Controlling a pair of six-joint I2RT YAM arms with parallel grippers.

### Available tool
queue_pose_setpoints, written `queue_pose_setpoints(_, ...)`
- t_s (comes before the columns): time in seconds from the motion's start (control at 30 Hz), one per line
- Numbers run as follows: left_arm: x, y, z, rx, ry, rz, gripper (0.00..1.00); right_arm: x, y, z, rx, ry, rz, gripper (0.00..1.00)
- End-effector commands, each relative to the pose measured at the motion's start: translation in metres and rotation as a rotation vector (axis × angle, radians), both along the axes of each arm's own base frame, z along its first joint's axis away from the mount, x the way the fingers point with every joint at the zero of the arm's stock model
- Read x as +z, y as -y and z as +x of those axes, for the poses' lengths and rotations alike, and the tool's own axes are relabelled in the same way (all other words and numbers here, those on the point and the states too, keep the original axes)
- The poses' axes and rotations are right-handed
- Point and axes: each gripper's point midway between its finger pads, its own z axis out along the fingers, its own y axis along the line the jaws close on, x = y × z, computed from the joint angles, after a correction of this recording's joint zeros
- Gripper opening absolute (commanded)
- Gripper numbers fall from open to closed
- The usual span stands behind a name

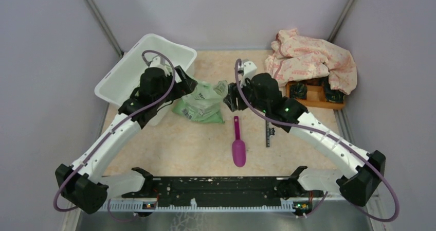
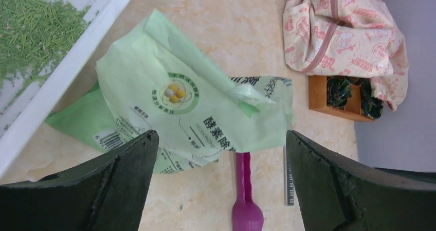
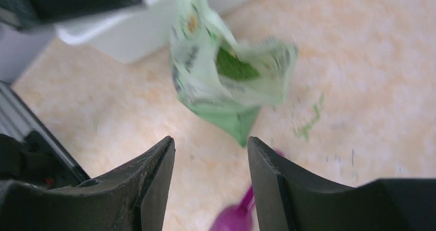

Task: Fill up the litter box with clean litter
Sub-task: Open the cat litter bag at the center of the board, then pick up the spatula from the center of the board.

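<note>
Evidently we are far from the end of the pour: clean litter (image 2: 31, 20) lies in the litter box (image 1: 134, 66) at the tabletop's far left corner, and the limp litter bag (image 1: 201, 103) sits just beside it. Our left gripper (image 2: 221, 138) gapes wide and our right gripper (image 3: 211, 148) stands parted, neither holding anything. Next, we judge, comes grasping the bag to pour more litter.

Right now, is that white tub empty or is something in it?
Not empty: loose green granules lie inside the litter box, bare white floor showing between them. How full overall, cannot tell.
</note>
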Motion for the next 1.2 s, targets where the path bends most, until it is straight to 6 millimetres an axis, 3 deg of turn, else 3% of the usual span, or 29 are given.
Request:
queue_pose_setpoints(0.0, 0.005, -0.007, -0.02, -0.041, -0.011, 0.029, 0.99, -0.1, 0.046, -0.008, -0.163, -0.175, -0.205, 0.55)
queue_pose_setpoints(0.23, -0.002, -0.017, -0.042, -0.047, -0.014, 0.022, 0.99, -0.169, 0.047, -0.011, -0.165, -0.272, -0.288, 0.56)
queue_pose_setpoints(0.5, -0.016, -0.026, -0.063, -0.046, -0.029, 0.008, 0.99, -0.22, 0.035, 0.011, -0.166, -0.317, -0.402, 0.57)
queue_pose_setpoints(0.67, -0.015, -0.031, -0.073, -0.043, -0.024, -0.005, 0.99, -0.246, 0.038, 0.023, -0.213, -0.338, -0.441, 0.57)
queue_pose_setpoints(0.8, -0.015, -0.033, -0.079, -0.044, -0.029, -0.01, 0.99, -0.253, 0.036, 0.029, -0.218, -0.333, -0.446, 0.51)
queue_pose_setpoints(0.97, -0.011, -0.033, -0.086, -0.062, -0.03, -0.023, 0.99, -0.252, 0.036, 0.029, -0.208, -0.33, -0.445, 0.18)
queue_pose_setpoints(1.07, -0.01, -0.028, -0.093, -0.099, -0.034, -0.043, 0.99, -0.231, 0.04, 0.025, -0.215, -0.29, -0.404, 0.05)
queue_pose_setpoints(1.17, -0.005, -0.013, -0.105, -0.198, -0.041, -0.097, 0.99, -0.181, 0.044, 0.022, -0.205, -0.186, -0.319, 0.0)
